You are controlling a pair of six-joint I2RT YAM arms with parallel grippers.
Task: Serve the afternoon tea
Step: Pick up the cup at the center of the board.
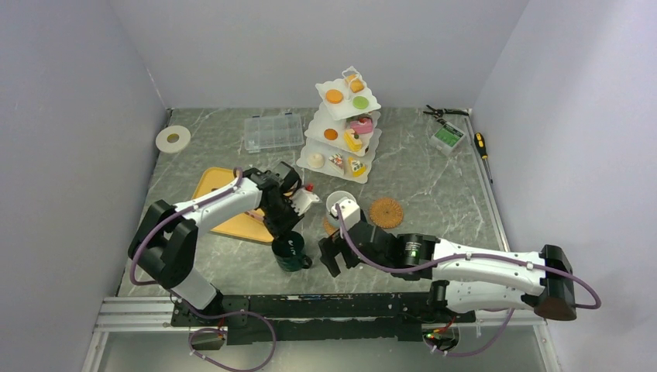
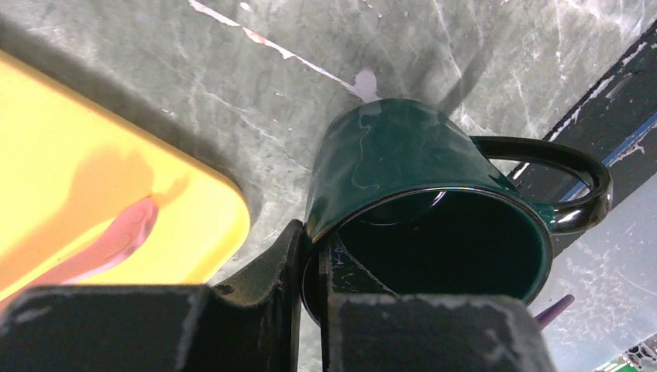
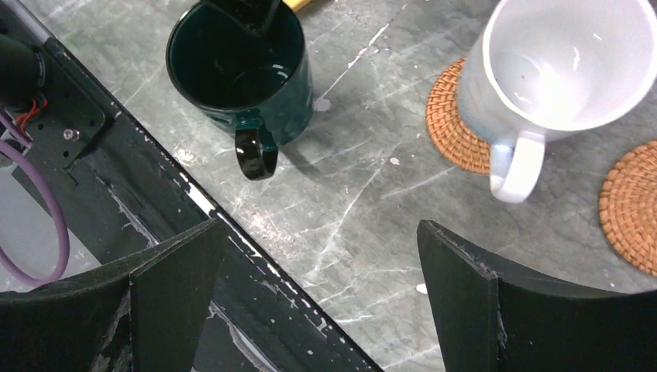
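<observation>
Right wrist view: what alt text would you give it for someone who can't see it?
An open black claw frames a grey table from the bottom edge. At upper right, an empty white mug stands on a cork coaster, with a bare coaster beside it. At upper left stands a green mug.

Light: bright, even, from overhead across the grey marbled tabletop (image 1: pixel 434 194).
Shadows: soft patch beside the glossy dark-green ceramic mug (image 3: pixel 232 85), at its handle.
Glare: pale streaks on the mug's wall and rim.
Focus: left gripper (image 2: pixel 311 260), at the mug's rim, looks soft.
</observation>
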